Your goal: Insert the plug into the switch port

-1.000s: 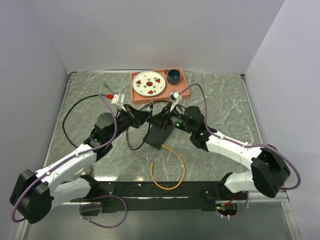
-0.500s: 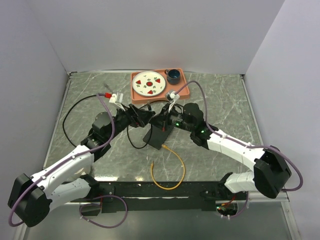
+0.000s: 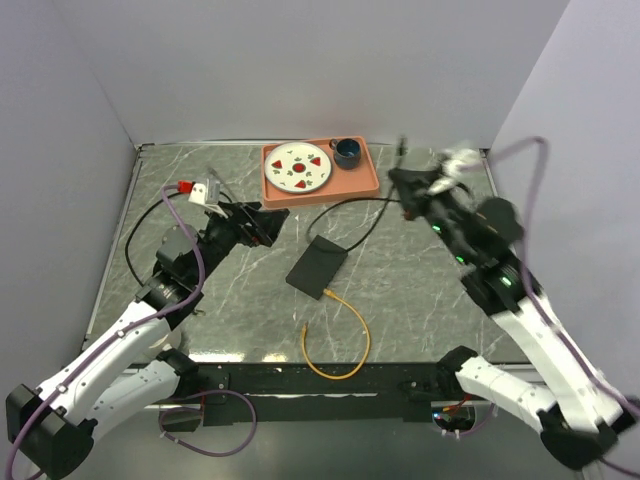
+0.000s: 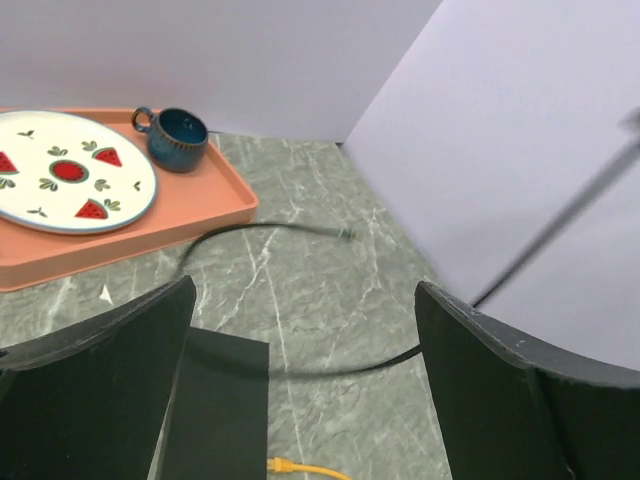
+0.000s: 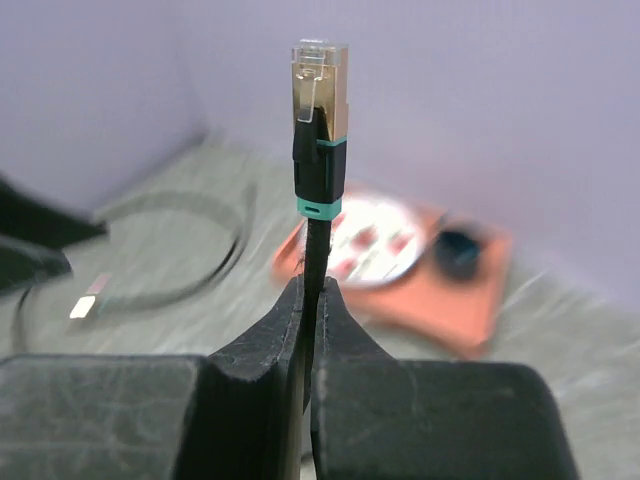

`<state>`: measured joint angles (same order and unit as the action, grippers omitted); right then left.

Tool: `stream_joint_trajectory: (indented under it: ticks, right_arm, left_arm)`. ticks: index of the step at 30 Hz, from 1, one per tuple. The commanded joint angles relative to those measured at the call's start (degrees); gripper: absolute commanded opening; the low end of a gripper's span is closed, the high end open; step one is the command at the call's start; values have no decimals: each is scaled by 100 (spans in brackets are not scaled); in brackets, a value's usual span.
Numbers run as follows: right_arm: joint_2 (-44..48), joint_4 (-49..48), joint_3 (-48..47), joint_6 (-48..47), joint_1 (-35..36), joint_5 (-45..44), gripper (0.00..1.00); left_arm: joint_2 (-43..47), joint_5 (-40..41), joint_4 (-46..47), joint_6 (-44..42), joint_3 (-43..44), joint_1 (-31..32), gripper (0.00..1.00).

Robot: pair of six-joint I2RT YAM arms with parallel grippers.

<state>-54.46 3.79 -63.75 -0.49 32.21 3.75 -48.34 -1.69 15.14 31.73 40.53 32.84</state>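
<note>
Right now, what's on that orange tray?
The tray holds a watermelon-patterned plate and a dark blue cup. The plate looks bare; whatever lies beneath it is covered.

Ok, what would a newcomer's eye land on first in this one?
The plug, gold-shelled with a clear tip, stands straight up out of the shut right hand in the right wrist view. Next comes the orange tray at the table's far edge, carrying a watermelon-patterned plate and a dark blue cup. The black switch box lies mid-table, well away from the plug, with a yellow cable at its near edge.
</note>
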Motion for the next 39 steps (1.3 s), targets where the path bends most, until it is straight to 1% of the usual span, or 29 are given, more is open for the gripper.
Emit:
stream_joint_trajectory:
  ticks: [1, 2, 4, 6, 7, 8, 9, 10, 11, 12, 14, 15, 18, 19, 21, 22, 23, 25, 26, 27, 28, 29, 30, 32, 33, 35, 36, 39]
  right_arm:
    - [1233, -256, -305, -1022, -13, -1253, 0]
    - [1314, -169, -349, -1084, -13, -1393, 0]
    - [1333, 68, -577, -1250, -13, -1395, 0]
    - [1166, 734, -970, -1391, -13, -1246, 0]
    - [878, 1085, -1138, -1453, -13, -1158, 0]
    - [684, 1732, -1314, -1489, -13, -1166, 0]
    - [456, 2165, -1699, -1454, -4, -974, 0]
    - [-25, 2492, -1877, -1471, -4, -807, 0]
    - [-247, 2991, -2052, -1480, 5, -675, 0]
    - [-606, 3135, -2072, -1532, 14, -178, 0]
    - [-907, 3250, -1871, -1568, 110, 134, 0]
    - [-1161, 3364, -1791, -1655, 154, 587, 0]
    - [-1627, 3435, -1405, -1892, 531, 1153, 0]
    - [-1734, 3409, -1299, -1954, 759, 1415, 0]
    - [-2041, 3252, -922, -1981, 1041, 1409, 0]
    - [-2138, 3120, -807, -1981, 1207, 1549, 0]
    - [-2235, 3041, -623, -1946, 1226, 1680, 0]
    - [-2394, 2830, -473, -1911, 1244, 1997, 0]
    - [-2403, 2733, -315, -1902, 1236, 2320, 0]
    - [-2359, 2628, -236, -1928, 1235, 2497, 0]
    - [-2316, 2348, -156, -1928, 1235, 2699, 0]
    - [-2263, 2250, -34, -1928, 1235, 2954, 0]
    - [-2175, 2179, -7, -1937, 1244, 3043, 0]
    - [-2157, 2161, -41, -1946, 1235, 3184, 0]
    - [-2183, 2196, -76, -1972, 1235, 3202, 0]
    - [-2253, 2318, -190, -2007, 1235, 3211, 0]
    - [-2306, 2336, -217, -1999, 1244, 3194, 0]
    - [-2368, 2346, -244, -1972, 1244, 3167, 0]
  left_arm:
    - [87, 108, -63, -158, 60, -41, 97]
    - [88, 108, -72, -167, 51, -41, 97]
    - [88, 99, -90, -193, 42, -50, 97]
    - [88, 3, -116, -315, 51, -50, 97]
    - [79, 11, -134, -351, 60, -50, 97]
    - [96, 11, -169, -386, 69, -50, 97]
    - [114, 11, -230, -439, 86, -50, 97]
    - [114, -15, -265, -465, 95, -50, 97]
    - [123, -33, -318, -492, 104, -50, 97]
    - [123, -33, -423, -527, 139, -58, 97]
    - [123, -59, -564, -527, 183, -67, 97]
    - [123, -94, -617, -536, 218, -85, 97]
    - [166, -208, -819, -536, 218, -94, 97]
    - [193, -217, -845, -518, 192, -102, 97]
    - [272, -174, -898, -510, 78, -129, 97]
    - [290, -78, -942, -483, 51, -155, 97]
    - [377, 71, -1125, -413, 8, -207, 97]
    - [517, -23, -1075, -351, -159, -444, 97]
    - [657, -416, -865, -282, -377, -550, 97]
    - [702, -663, -750, -229, -475, -794, 97]
    - [694, -892, -679, -176, -537, -910, 98]
    - [616, -1407, -531, -36, -616, -1007, 99]
    - [537, -1656, -468, 35, -643, -1173, 95]
    - [222, -2210, -302, 254, -704, -1271, 90]
    - [115, -2787, -48, 333, -731, -1324, 88]
    - [-209, -3247, 304, 675, -827, -1333, 84]
    - [-298, -3658, 671, 790, -863, -1333, 79]
    - [-527, -4075, 1087, 1142, -951, -1333, 75]
